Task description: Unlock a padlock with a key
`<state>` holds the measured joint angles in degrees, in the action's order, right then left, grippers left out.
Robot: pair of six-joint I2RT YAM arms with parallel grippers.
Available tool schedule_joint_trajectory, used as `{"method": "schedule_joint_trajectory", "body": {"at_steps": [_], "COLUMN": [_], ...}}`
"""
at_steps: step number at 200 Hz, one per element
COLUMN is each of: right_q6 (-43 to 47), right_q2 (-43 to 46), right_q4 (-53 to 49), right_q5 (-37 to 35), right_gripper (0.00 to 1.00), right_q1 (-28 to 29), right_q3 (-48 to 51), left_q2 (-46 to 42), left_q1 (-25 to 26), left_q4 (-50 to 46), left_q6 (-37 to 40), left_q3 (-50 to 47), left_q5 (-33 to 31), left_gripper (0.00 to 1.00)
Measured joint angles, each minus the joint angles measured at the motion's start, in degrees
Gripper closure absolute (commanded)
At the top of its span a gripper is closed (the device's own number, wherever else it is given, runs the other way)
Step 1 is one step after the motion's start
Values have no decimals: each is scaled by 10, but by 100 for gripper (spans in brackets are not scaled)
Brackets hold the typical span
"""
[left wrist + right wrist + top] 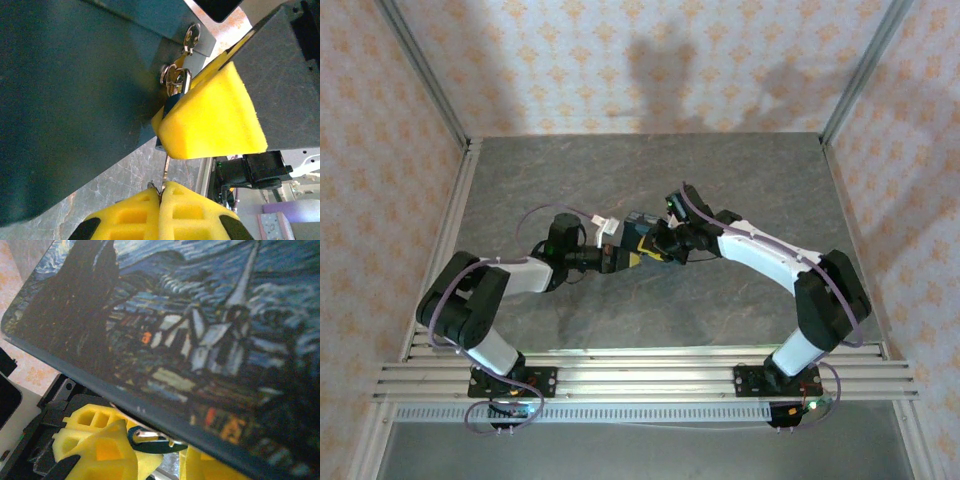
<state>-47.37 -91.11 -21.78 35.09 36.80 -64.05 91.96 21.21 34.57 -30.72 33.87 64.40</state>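
Left wrist view puts the padlock (171,105) hanging at the front edge of the painted box (75,100), its thin silvery shackle (176,80) threaded through the box's metal hasp and its small blue body pointing down toward the camera. The left gripper (161,187) is fully closed, its yellow pads pinching the head of the key (165,167), whose slim blade rises to the underside of the lock body. The right gripper (150,452) stands only a little apart and appears to clamp the blue body; one of its fingers (210,120) lies flat against the lock and hides most of it.

The lock looks light, hard and smooth, and it would swing freely on its loop if not pinned, so the flat sides of the body are the place to hold it, leaving the keyhole end bare. The key is thin, stiff metal and likely slippery between foam pads. It should be gripped across the broad head so that a twist does not let it roll. How deep the blade sits cannot be told.
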Motion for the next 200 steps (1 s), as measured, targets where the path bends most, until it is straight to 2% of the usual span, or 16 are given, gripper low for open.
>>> {"method": "schedule_joint_trajectory", "body": {"at_steps": [26, 74, 118, 155, 200], "right_q6": [0, 0, 0, -2, -11], "right_q2": [0, 0, 0, 0, 0], "right_q4": [1, 6, 12, 13, 12], "right_q5": [-4, -3, -1, 5, 5], "right_gripper": [100, 100, 100, 100, 100], "right_q1": [-3, -3, -3, -3, -3], "right_q3": [0, 1, 1, 1, 1], "left_q2": [10, 3, -20, -45, -54], "left_q1": [0, -8, -10, 1, 9], "left_q4": [7, -4, -27, -60, -60], "left_q6": [-24, -24, -21, 15, 28], "left_q3": [7, 8, 8, 8, -2], "left_q5": [4, 7, -8, -38, -66], "left_gripper": [100, 100, 100, 100, 100]}}
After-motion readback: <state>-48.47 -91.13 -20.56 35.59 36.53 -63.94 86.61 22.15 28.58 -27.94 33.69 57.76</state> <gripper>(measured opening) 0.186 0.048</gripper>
